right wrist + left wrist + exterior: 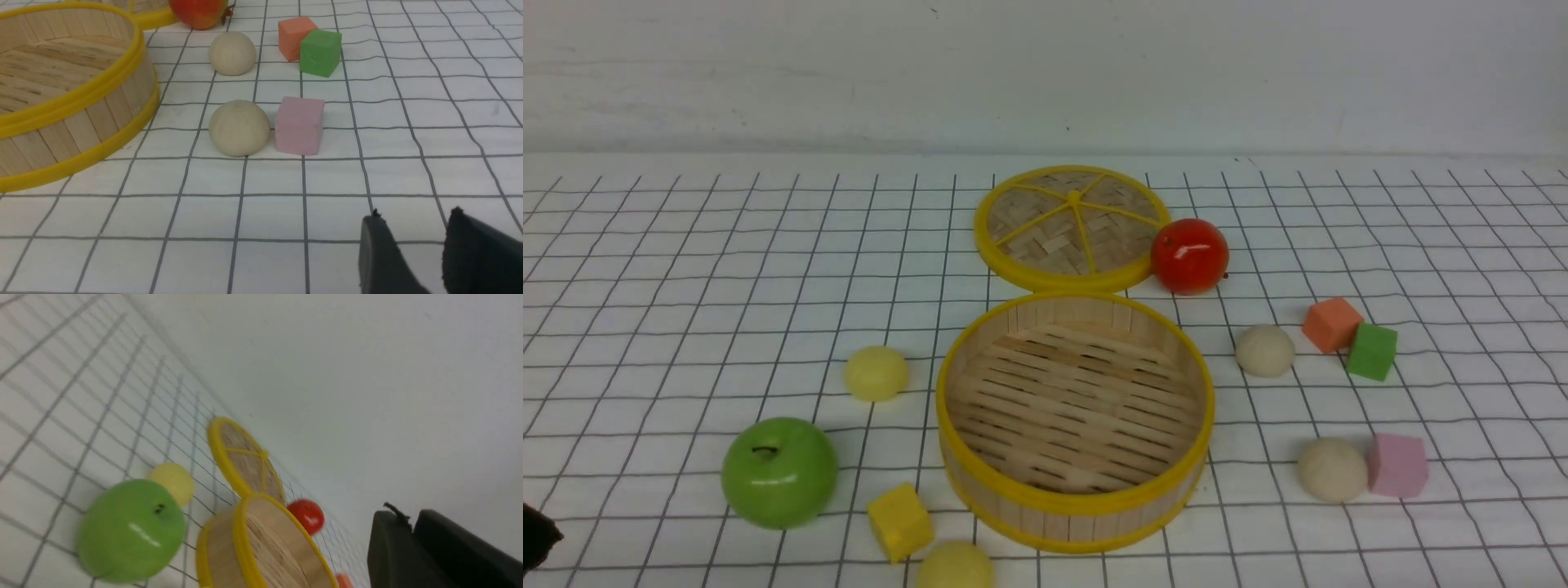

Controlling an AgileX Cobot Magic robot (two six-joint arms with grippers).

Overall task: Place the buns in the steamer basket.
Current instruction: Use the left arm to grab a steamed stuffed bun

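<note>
Though 4 buns [876,373] lie outside the steamer basket [1078,502] rim, right gripper [416,218] stands open; left gripper [410,522] nearly shut, empty.

The large round bamboo steamer basket [1074,502] stands open-topped, its slatted floor bare. The pale yellow bun on the left [876,372] has free room all round. The pale yellow bun at the near edge [954,567] is crowded by a yellow foam cube [899,521] just beside it, with the basket's wall close by. On the right, the nearer cream-beige bun [1332,468] has a pink foam cube [1397,465] just beside its outer side. The farther cream-beige bun [1264,350] stands apart, with an orange foam cube [1331,323] and a green foam cube [1372,351] near its right.
</note>
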